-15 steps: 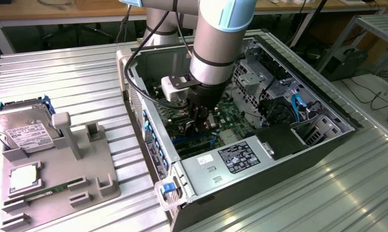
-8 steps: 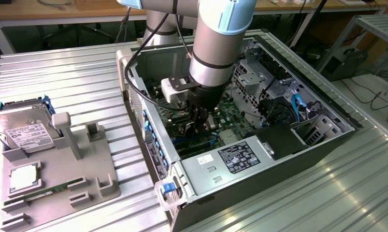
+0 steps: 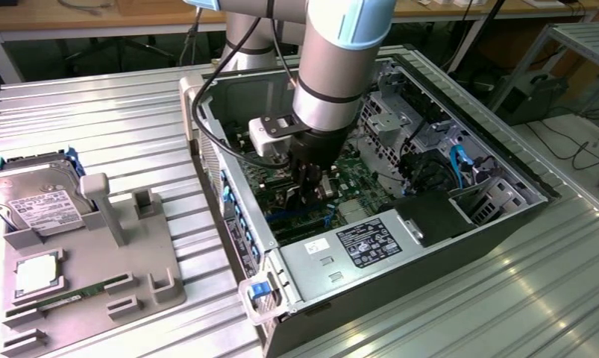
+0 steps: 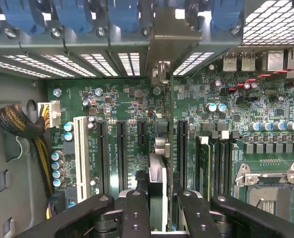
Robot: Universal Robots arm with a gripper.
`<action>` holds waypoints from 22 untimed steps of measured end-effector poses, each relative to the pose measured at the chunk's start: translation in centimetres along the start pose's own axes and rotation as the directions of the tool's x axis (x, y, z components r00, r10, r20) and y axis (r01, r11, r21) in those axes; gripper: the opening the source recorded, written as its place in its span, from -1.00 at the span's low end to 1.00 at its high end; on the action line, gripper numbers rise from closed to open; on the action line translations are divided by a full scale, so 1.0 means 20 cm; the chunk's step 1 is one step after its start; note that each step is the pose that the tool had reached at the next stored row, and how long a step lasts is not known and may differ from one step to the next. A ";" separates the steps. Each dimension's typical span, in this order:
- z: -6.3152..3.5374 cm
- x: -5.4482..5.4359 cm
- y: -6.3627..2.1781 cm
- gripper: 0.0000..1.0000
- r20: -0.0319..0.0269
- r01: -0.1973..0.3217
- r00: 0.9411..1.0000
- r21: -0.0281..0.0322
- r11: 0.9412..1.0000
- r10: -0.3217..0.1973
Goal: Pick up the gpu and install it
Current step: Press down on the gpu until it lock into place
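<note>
The gpu [image 4: 158, 191] stands on edge inside the computer case [image 3: 309, 257], over the motherboard's [image 4: 127, 99] slots, pinched by our gripper [image 4: 158, 208]. We judge it light, stiff, fragile; best held by its board edges.

Arm [image 3: 329, 82] reaching steeply downward, wrist vertical, claw [image 4: 156, 208] pointing down, fingers [image 4: 136, 213] narrowly parted, gripping

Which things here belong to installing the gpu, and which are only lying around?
For the job: gpu, held in the gripper; open computer case; motherboard slots.
Lying about: hard drive; memory stick; processor; grey holder.
</note>
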State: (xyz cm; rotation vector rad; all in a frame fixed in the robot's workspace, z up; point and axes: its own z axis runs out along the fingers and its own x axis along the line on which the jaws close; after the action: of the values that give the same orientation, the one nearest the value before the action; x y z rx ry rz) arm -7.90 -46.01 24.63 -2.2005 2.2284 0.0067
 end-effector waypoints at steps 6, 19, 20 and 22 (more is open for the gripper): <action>0.001 0.00 -0.008 -0.45 0.000 0.000 1.000 0.000 1.000 0.000; 0.009 -0.01 0.004 -0.45 0.001 0.000 1.000 0.000 1.000 0.000; 0.012 -0.01 0.004 -0.45 0.001 0.000 1.000 0.000 1.000 0.000; 0.029 -0.01 0.005 -0.45 0.000 0.000 1.000 -0.001 1.000 0.000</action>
State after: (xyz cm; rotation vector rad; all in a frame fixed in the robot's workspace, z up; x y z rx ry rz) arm -8.00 -45.83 24.04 -2.2009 2.2289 0.0072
